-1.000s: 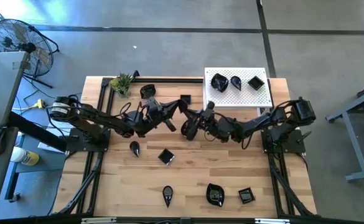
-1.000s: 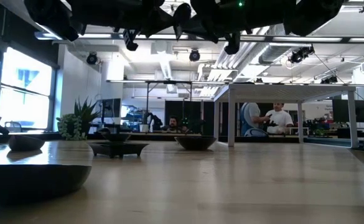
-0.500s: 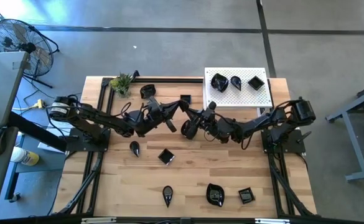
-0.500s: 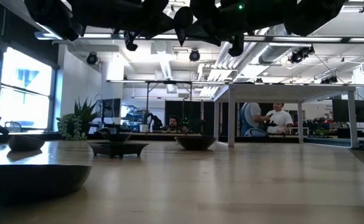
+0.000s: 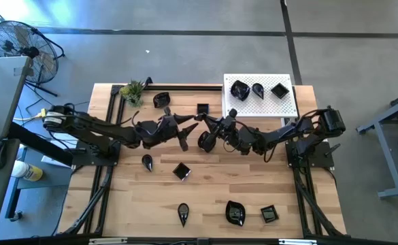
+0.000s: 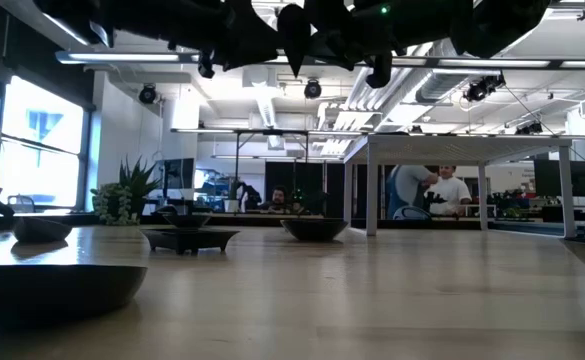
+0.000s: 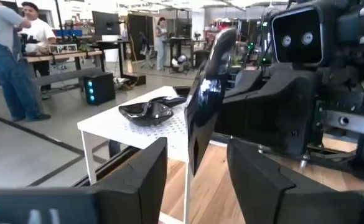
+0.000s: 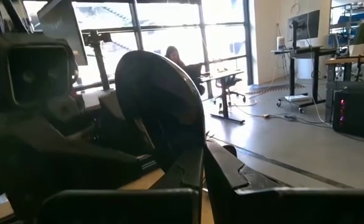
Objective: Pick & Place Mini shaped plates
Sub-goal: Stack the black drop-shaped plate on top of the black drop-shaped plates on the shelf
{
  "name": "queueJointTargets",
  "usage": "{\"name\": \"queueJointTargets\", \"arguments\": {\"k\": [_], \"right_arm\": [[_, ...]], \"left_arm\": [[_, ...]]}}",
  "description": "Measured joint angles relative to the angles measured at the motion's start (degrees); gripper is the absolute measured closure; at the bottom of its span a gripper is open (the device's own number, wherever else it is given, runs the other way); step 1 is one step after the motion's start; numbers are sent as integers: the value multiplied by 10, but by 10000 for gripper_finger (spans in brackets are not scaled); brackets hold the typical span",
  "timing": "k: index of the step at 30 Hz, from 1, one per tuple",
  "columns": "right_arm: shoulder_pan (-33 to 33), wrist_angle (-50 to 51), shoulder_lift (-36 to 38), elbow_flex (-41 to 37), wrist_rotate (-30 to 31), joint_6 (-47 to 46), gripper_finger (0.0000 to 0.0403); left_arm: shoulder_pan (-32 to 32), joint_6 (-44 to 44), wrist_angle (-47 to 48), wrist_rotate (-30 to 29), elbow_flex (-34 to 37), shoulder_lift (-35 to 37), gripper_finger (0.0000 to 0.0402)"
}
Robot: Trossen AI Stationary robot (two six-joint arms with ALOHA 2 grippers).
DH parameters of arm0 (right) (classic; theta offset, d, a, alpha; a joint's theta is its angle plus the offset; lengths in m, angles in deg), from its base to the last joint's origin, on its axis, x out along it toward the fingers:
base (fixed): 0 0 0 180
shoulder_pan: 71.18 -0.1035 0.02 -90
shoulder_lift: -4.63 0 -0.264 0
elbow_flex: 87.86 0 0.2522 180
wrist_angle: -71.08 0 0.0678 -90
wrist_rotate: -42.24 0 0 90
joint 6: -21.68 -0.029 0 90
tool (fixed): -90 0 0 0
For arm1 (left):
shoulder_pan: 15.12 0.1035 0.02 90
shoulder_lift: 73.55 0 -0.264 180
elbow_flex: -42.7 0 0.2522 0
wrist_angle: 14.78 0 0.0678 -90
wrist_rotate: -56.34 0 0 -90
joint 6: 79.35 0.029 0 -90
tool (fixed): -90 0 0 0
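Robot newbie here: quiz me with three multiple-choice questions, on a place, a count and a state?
1. The small green plant stands: A on the floor; B at a table corner; C between the arms.
2. Glossy black dishes on the white perforated platform: A one; B three; C five.
3. The right pincer is: A open; B shut on a glossy black plate; C unseen.
B, it sits at the corner; B, three show; B, its fingers clamp the plate.

Green plant (image 5: 133,90) and white perforated platform (image 5: 283,104) — floor fan (image 5: 20,46) beyond table.
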Motion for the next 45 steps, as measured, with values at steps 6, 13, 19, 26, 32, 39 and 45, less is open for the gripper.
{"name": "queueJointTargets", "arguments": {"k": [6, 13, 19, 26, 32, 39, 45], "right_arm": [[0, 20, 32, 0, 17, 31, 402], [26, 240, 189, 0, 40, -16, 402], [124, 543, 350, 10, -1, -152, 402], [353, 911, 378, 149, -209, -290, 403], [532, 1076, 298, 235, -421, -296, 403], [612, 1173, 191, 291, -511, -262, 403], [638, 1201, 133, 323, -566, -262, 403]], "left_arm": [[0, 17, 85, 16, 0, 42, 249], [9, 48, 56, 76, 45, 59, 359], [33, 37, -27, 140, 93, 59, 384], [42, 34, -28, 172, 103, 59, 398], [42, 32, -28, 195, 103, 59, 399], [42, 13, -27, 227, 103, 59, 399], [42, 4, -17, 227, 103, 59, 399]]}}
